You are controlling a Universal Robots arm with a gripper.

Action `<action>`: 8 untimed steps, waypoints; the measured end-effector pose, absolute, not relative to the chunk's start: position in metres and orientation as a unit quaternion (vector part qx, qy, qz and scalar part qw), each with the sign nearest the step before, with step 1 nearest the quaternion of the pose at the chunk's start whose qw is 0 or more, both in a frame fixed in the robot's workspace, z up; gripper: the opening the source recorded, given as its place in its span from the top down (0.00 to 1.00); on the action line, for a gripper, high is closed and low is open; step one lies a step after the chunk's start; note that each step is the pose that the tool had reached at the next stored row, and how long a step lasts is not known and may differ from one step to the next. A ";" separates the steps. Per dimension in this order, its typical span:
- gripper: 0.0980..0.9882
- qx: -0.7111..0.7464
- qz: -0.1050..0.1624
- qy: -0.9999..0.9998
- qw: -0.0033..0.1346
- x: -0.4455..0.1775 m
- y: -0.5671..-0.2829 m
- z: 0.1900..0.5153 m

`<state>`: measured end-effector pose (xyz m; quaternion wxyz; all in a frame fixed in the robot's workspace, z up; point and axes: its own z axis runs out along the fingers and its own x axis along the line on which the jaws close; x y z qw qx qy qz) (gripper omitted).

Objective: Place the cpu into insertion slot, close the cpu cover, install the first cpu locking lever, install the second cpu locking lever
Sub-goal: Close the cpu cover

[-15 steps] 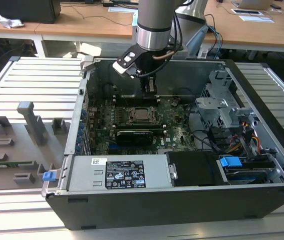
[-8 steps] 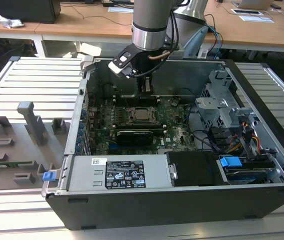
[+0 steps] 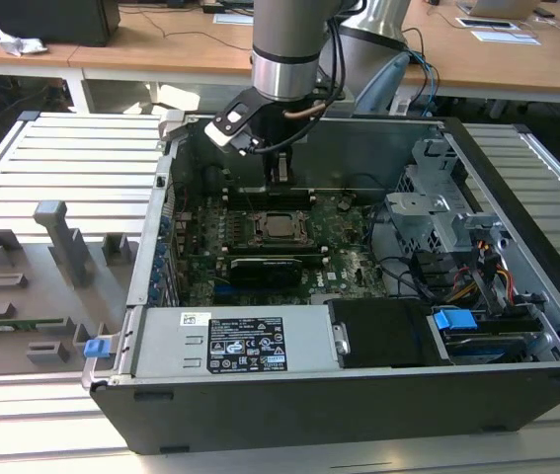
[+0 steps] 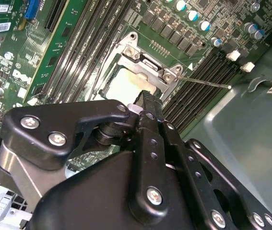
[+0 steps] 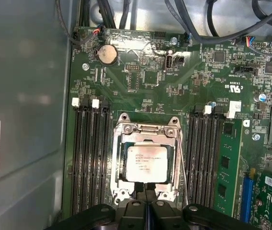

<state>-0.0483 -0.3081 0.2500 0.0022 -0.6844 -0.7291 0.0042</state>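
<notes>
As its jaws sit closed, the gripper (image 5: 145,190) touches the cpu cover (image 5: 144,130).

Robot body. We mark the round wrist segment (image 3: 284,44), grey above a polished silver band, with a black cable (image 3: 335,59) looping beside it and a small black-and-white box-shaped module (image 3: 231,127) mounted above the fingers. The matt black gripper (image 5: 145,189) ends in two narrow black fingers (image 5: 151,194). Behind them we see flat black linkage plates (image 4: 54,127) pinned by bright silver screws (image 4: 154,195).
</notes>
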 end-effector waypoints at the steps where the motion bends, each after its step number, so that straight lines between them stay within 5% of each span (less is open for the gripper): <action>1: 0.99 -0.684 0.004 -0.729 0.002 -0.048 -0.308 0.250; 8: 0.99 -0.684 0.004 -0.729 0.002 -0.049 -0.308 0.241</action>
